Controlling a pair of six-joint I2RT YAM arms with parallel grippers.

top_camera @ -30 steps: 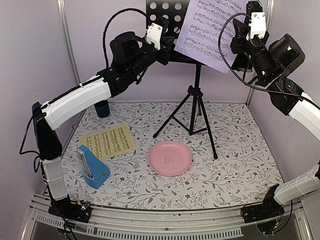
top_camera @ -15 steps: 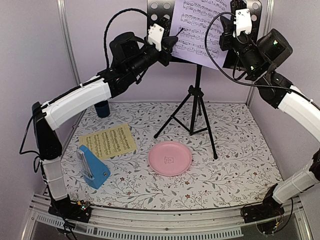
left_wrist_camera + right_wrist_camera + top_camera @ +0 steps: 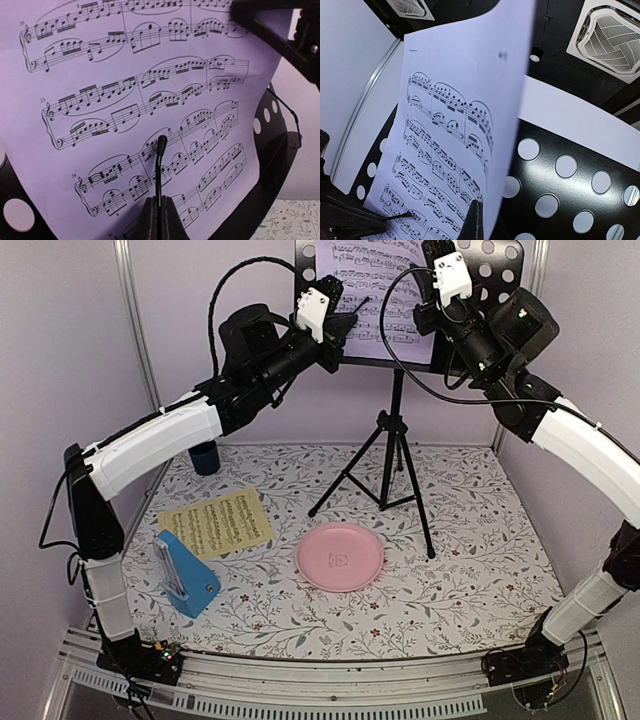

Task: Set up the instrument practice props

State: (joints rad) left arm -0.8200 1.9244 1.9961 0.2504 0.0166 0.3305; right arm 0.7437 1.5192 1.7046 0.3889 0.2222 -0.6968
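The black music stand [image 3: 392,430] stands at the back on its tripod, its perforated desk [image 3: 495,258] at the top edge. A lilac sheet of music [image 3: 375,285] lies against the desk. My right gripper [image 3: 432,258] is shut on the sheet's right edge; its fingers [image 3: 474,220] pinch the lilac sheet [image 3: 450,100] in front of the desk [image 3: 570,190]. My left gripper [image 3: 348,322] is shut on the stand's thin black page-holder wire [image 3: 160,165], which lies across the lilac sheet [image 3: 125,100]. A yellow sheet [image 3: 215,522] and a blue metronome [image 3: 185,573] lie front left.
A pink round plate [image 3: 340,555] sits in the middle of the floral tabletop, just in front of the tripod legs. A small dark blue cup [image 3: 205,456] stands at the back left by the wall. Walls close in the back and both sides.
My right gripper has carried the lilac sheet left and up, from hanging tilted off the stand's right side to lying against the desk. The left arm has stayed put.
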